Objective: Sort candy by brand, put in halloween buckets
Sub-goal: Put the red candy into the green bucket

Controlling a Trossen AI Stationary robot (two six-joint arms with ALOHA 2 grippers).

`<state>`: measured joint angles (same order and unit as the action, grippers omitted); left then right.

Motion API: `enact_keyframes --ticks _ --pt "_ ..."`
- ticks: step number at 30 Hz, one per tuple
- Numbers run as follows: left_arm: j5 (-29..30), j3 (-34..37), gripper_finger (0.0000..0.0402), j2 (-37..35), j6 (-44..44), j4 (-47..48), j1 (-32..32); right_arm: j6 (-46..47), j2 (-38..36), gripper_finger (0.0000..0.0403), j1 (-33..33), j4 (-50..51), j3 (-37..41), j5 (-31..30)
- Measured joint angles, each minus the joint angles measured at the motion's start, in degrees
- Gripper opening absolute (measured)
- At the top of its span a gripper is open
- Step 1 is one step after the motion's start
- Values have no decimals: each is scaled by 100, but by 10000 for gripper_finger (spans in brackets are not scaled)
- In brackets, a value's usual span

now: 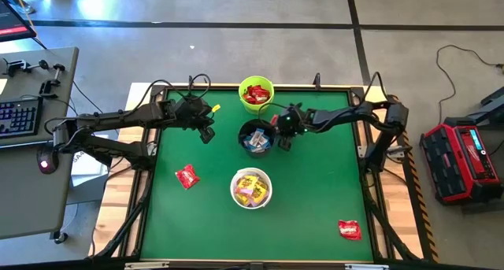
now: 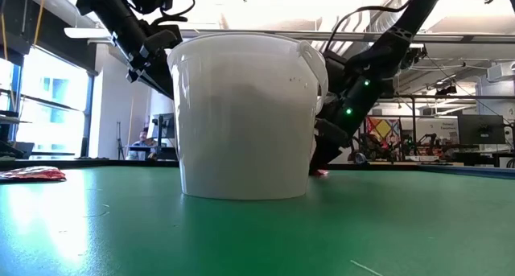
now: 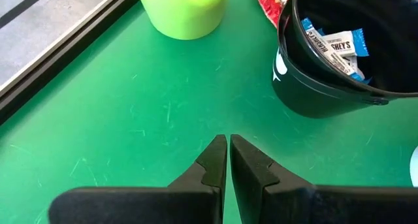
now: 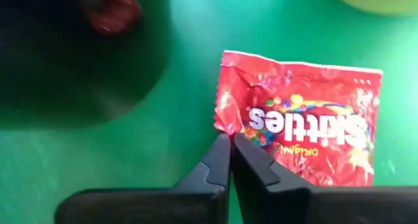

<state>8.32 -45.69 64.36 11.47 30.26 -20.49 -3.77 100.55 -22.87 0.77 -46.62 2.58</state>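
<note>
Three halloween buckets stand in a row down the table's middle: lime green (image 1: 256, 91) with red candy, black (image 1: 256, 136) with blue-and-white candy (image 3: 336, 44), white (image 1: 251, 188) with yellow candy. A red Skittles packet (image 4: 300, 119) lies flat on the table beside the black bucket's right side. My right gripper (image 4: 230, 139) is shut at that packet's corner. My left gripper (image 3: 228, 140) hangs shut over bare table, left of the black bucket, holding nothing. My right gripper has its shut fingertips on the red packet's corner (image 4: 225, 127), at one short end. The fingers slant down from the table's right side. The packet lies flat on the table, its corner crumpled beside the fingertips. How much wrapper sits between the fingers does not show.
Two more red packets lie loose: one left of the white bucket (image 1: 187, 176), one near the table's front right corner (image 1: 349, 229). The white bucket (image 2: 245, 115) fills the low view. Bare green table lies along the left, right and near sides.
</note>
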Motion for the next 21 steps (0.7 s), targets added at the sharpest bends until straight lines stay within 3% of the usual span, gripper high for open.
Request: enact_keyframes --ticks 14,17,21 --pt "132 0 11 0 -5 -7 0 381 -1555 0 -375 955 2 -503" --pt "151 0 11 0 -5 -2 -27 310 -1820 0 -377 1454 -298 -1004" --pt "155 0 11 0 -7 2 -31 230 -1851 0 -376 1898 -1031 -1124"
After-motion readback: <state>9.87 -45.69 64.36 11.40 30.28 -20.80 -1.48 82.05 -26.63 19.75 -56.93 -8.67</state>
